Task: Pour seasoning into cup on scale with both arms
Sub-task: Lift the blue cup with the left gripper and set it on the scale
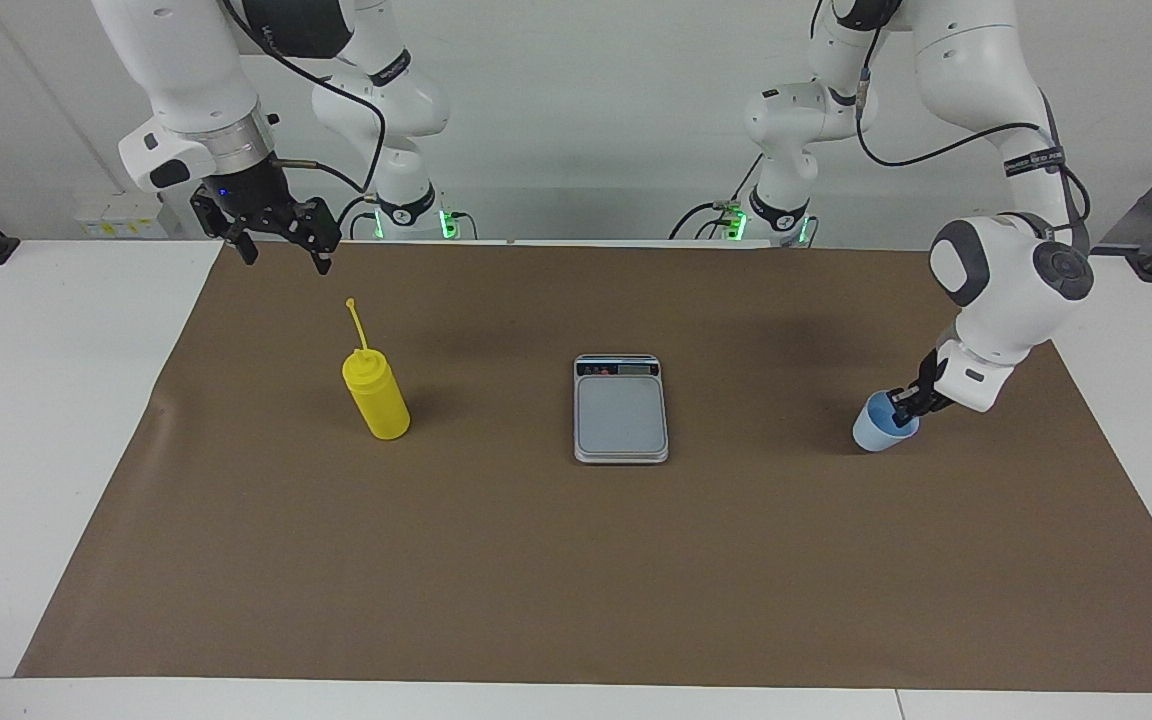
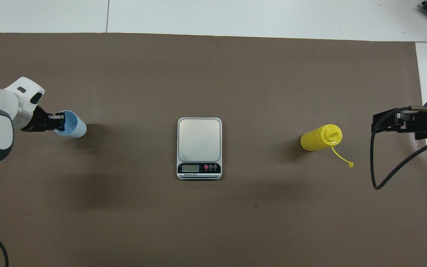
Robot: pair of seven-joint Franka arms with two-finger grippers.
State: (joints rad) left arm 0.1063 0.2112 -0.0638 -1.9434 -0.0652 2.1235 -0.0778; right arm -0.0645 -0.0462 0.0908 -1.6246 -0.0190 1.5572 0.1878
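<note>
The pale blue cup is at the left arm's end of the brown mat, beside the scale. My left gripper is shut on the cup's rim, one finger inside and one outside. The silver-grey scale lies at the mat's middle with nothing on its plate. The yellow seasoning bottle stands upright toward the right arm's end, its cap strap hanging free. My right gripper hangs open in the air, apart from the bottle, over the right arm's end of the mat.
A brown mat covers most of the white table. A black cable loops down from the right arm at that end of the mat.
</note>
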